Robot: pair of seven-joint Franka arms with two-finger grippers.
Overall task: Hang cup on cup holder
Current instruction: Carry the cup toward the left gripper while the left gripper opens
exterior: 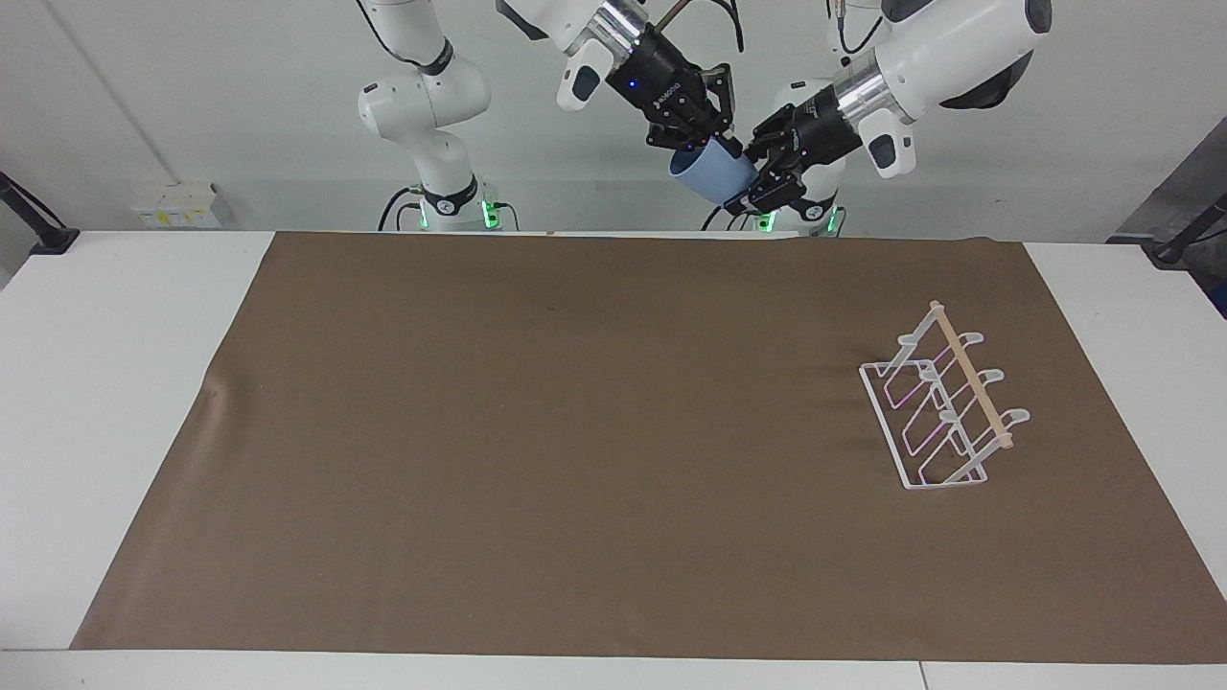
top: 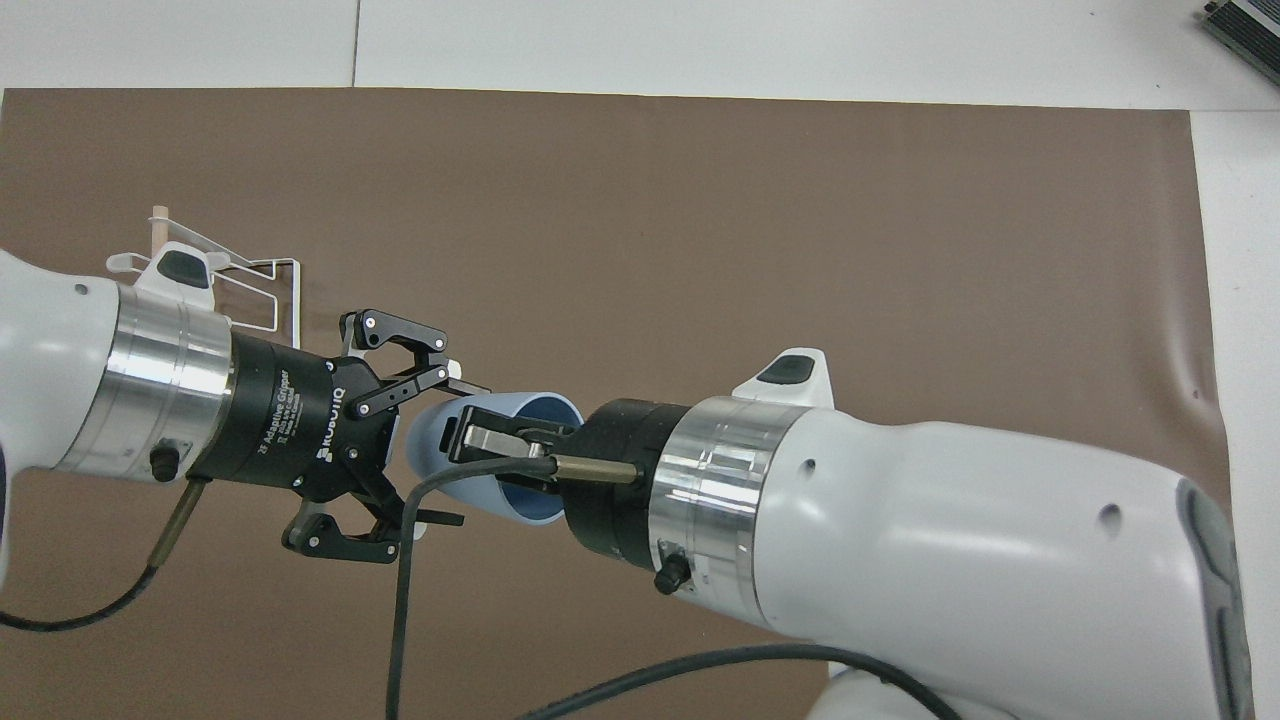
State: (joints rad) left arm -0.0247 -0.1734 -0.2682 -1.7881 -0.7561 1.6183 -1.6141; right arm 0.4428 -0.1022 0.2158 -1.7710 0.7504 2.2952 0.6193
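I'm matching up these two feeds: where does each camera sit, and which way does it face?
Facing view: high across the table, looking at both arms' bases, the right end effector holding the cup, and the cup holder.
Overhead view: above the robots, looking steeply down; the open left end effector straddles the cup's base.
Shared: cup, cup holder, both end effectors.

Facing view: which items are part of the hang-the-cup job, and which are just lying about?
Part of the job:
- cup, held in the air by the right gripper
- left gripper, open around the cup's base
- cup holder, toward the left arm's end

Lying about:
- brown mat
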